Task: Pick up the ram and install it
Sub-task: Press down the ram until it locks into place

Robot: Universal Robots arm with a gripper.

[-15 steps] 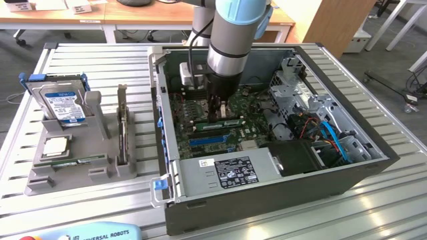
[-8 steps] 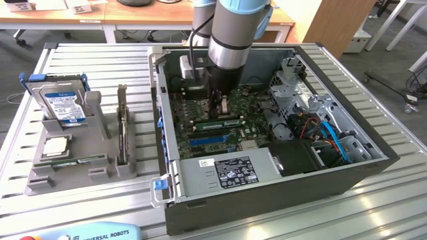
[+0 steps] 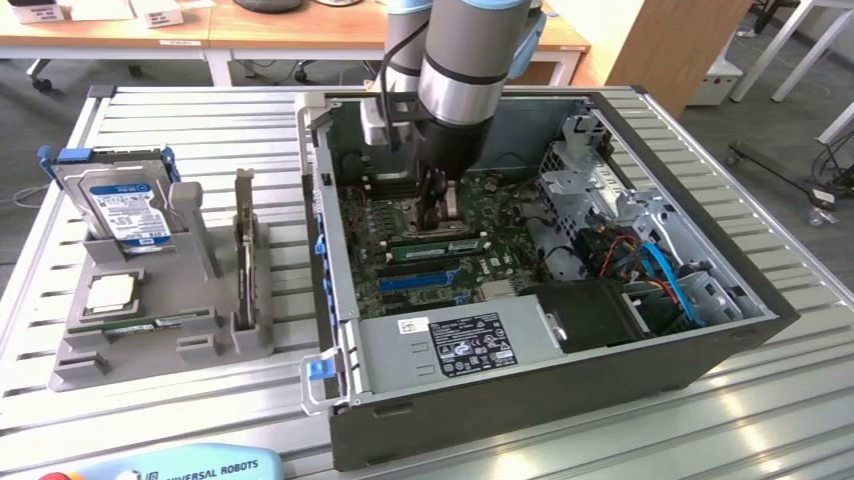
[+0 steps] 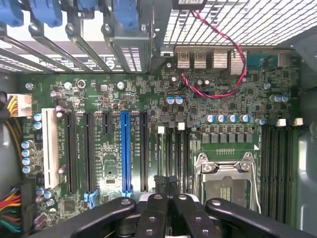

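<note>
The ram (image 3: 430, 244), a long thin green stick, stands on edge in a memory slot of the motherboard (image 3: 400, 215), beside the processor socket (image 4: 225, 186). My gripper (image 3: 435, 222) reaches down into the open computer case (image 3: 534, 395), its tips right above the ram's middle. Whether they touch it I cannot tell. In the wrist view the black fingers (image 4: 154, 213) are pressed together over the memory slots (image 4: 173, 148), with nothing between them. The gripper (image 4: 167, 182) is shut, and the ram itself is partly hidden under it there.
On the exterior view's left, a grey holder (image 3: 80, 370) carries a hard drive (image 3: 123, 205), a square silver chip (image 3: 112, 292), a dark expansion card (image 3: 244, 265) and another thin green stick (image 3: 147, 323). The power supply (image 3: 454, 345), cables (image 3: 661, 270) and drive cage (image 3: 594, 175) crowd the case.
</note>
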